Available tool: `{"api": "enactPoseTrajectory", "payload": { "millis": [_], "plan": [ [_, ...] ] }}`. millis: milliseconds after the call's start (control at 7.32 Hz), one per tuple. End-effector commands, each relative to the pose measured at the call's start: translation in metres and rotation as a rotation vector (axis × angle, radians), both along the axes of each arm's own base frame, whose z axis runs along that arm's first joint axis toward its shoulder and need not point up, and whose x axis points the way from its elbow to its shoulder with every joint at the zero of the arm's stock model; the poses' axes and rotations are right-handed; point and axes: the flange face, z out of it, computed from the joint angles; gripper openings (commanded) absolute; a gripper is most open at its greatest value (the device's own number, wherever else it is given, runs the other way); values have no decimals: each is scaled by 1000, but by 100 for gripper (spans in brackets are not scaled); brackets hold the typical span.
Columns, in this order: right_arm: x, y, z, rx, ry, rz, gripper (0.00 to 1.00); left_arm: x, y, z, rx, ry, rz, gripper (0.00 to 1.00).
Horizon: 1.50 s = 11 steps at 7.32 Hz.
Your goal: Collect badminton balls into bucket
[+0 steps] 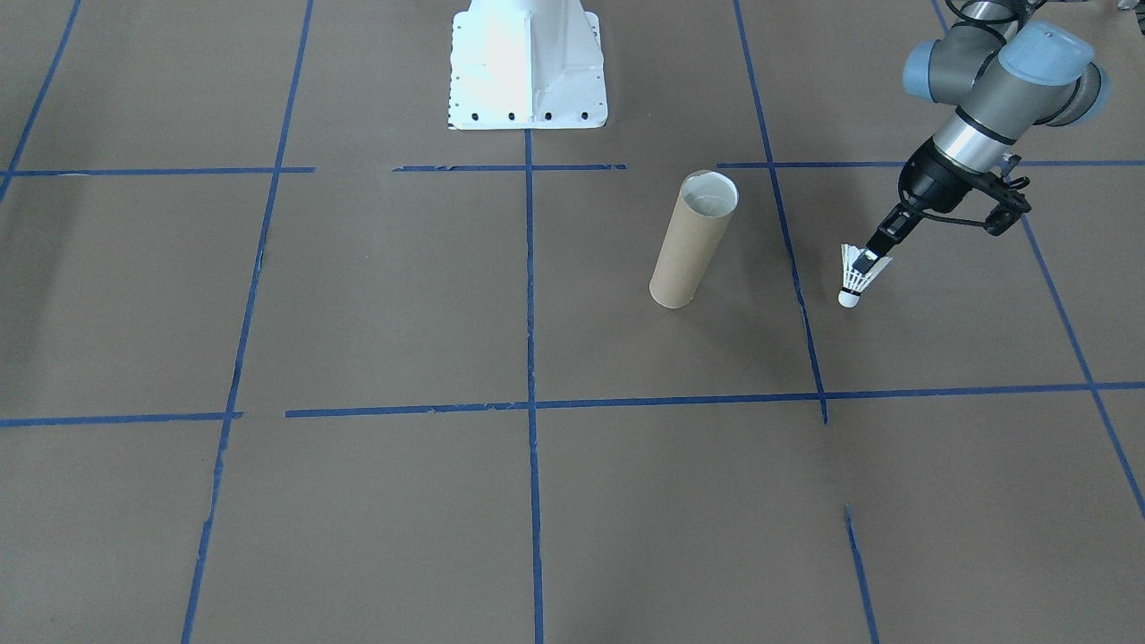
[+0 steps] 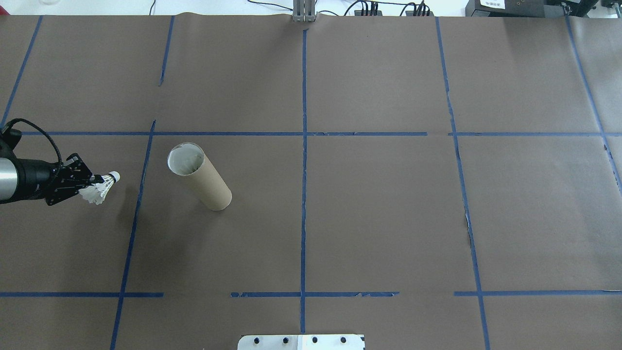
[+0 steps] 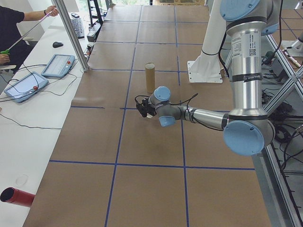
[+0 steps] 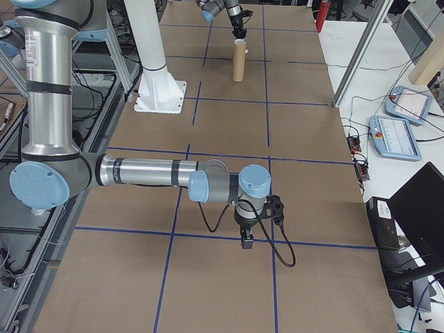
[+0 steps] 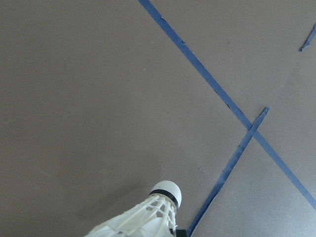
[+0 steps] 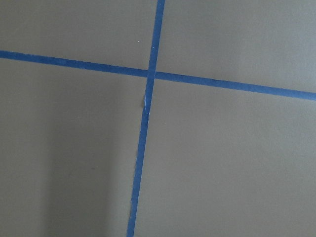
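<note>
front-facing: standing upright on brown paper (image 1: 358,295) gridded with blue tape (image 1: 530,295), a tan cardboard tube (image 1: 691,241), mouth open; beside it, apart, hanging cork-down, a white feather shuttlecock (image 1: 857,279) pinched in the left gripper (image 1: 866,261).

overhead: showing the tube's pale inner wall; leaving bare paper between tube and shuttlecock.

right side: hovering low over a tape crossing, well away, the right gripper (image 4: 246,241); cannot tell wide or narrow.

left wrist: showing a rounded cork tip, thin black band.

Left tool (image 1: 866,260) clamped on the shuttlecock (image 1: 854,279), reaching in from the left side. Right tool (image 4: 246,243) pointing straight down, far right; grip state unclear.
</note>
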Motion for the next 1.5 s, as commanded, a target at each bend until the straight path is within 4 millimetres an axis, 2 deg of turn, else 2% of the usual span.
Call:
{"api": "enactPoseTrajectory", "payload": {
  "millis": [0, 273, 410, 547, 683, 820, 957, 1093, 1230, 1366],
  "plan": [
    [0, 0, -1, 1, 0, 0, 100, -33, -8, -31, 41, 63, 39, 0],
    [0, 0, 0, 0, 0, 0, 100, -35, -10, -38, 254, 0, 112, 0],
    [0, 0, 0, 0, 0, 0, 100, -36, -7, -49, 356, -18, 144, 0],
    [0, 0, -1, 1, 0, 0, 100, -46, -8, -61, 447, -54, 162, 0],
    [0, 0, 0, 0, 0, 0, 100, -64, -15, -85, 514, -142, 206, 0],
    [0, 1, 0, 0, 0, 0, 100, -89, -25, -100, 601, -253, 234, 0],
    [0, 0, -1, 1, 0, 0, 100, -125, -42, -115, 677, -328, 203, 0],
    [0, 0, -1, 2, 0, -1, 100, -129, -58, -142, 699, -344, 192, 0],
    [0, 0, -1, 1, 0, 0, 100, -131, -58, -164, 727, -389, 235, 0],
    [0, 0, -1, 2, 0, -1, 100, -132, -61, -202, 779, -449, 287, 0]
  ]
}}
